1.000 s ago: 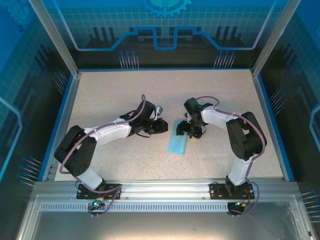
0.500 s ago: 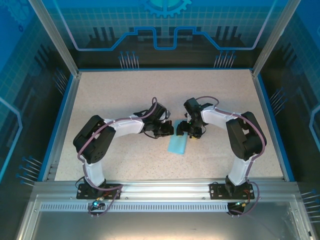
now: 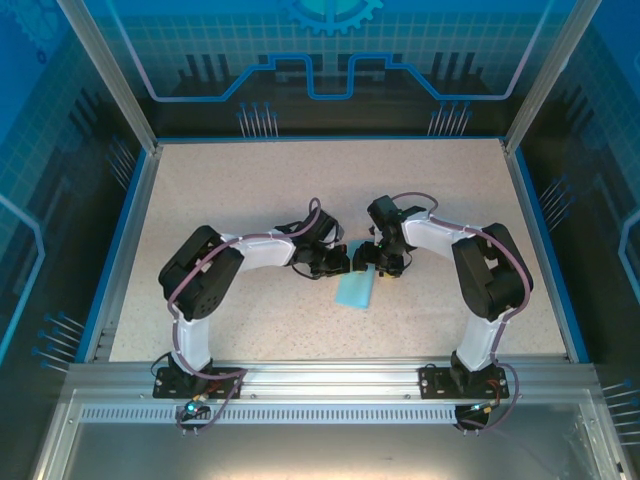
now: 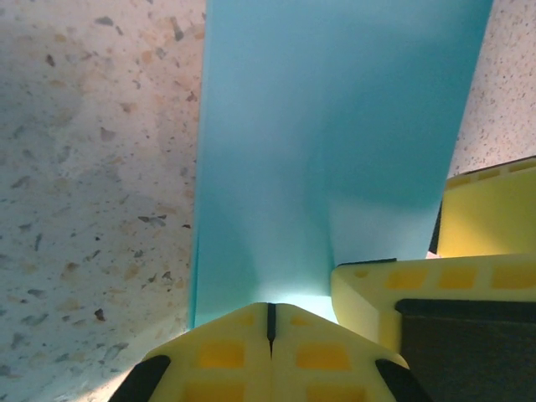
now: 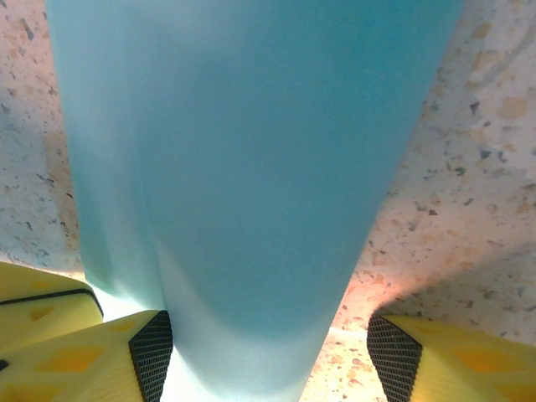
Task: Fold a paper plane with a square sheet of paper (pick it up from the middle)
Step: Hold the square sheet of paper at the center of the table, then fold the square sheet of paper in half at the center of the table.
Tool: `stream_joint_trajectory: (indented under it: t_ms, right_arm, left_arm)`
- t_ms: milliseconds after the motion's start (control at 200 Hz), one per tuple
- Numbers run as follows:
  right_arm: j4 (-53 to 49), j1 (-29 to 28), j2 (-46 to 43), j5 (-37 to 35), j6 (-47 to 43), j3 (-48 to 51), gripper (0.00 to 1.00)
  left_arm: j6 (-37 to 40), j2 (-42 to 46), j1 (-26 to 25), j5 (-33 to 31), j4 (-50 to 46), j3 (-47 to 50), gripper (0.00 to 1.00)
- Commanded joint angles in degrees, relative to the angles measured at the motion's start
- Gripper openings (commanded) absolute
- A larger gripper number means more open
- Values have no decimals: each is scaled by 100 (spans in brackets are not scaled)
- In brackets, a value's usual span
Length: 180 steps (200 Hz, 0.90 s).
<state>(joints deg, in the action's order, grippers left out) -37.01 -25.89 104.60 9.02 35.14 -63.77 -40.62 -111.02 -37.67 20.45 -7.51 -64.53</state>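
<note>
One folded paper strip [image 3: 356, 288], long axis near-to-far; left fingers [image 4: 222, 356] closed, right fingers [image 5: 469, 360] apart astride it

In the top view, the middle of the light-blue paper [image 3: 355, 292] is partly hidden under the left gripper [image 3: 344, 262] and the right gripper [image 3: 376, 263]. The right wrist view shows it blurred (creases unreadable) and cut off at top and bottom. The left wrist view crops its far end.
</note>
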Motion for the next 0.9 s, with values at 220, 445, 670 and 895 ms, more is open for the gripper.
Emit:
stream_joint_trajectory:
  t_ms: [220,445,670,895]
  right_arm:
    - [-49,-83,356,-261,9,157,70]
    - [34,-69,-157,-243,-46,123,72]
    - [648,274,-1699,192,-8,685,69]
    - [1798,342,-1949,1641,260,1305,28]
  left_arm:
    - [-78,-297,-86,-79,-317,-179,0]
    - [-16,-280,-100,-224,-435,-95,0]
    - [89,-289,-105,-243,-525,-152,0]
    - [120,-324,-112,-225,-532,-182,0]
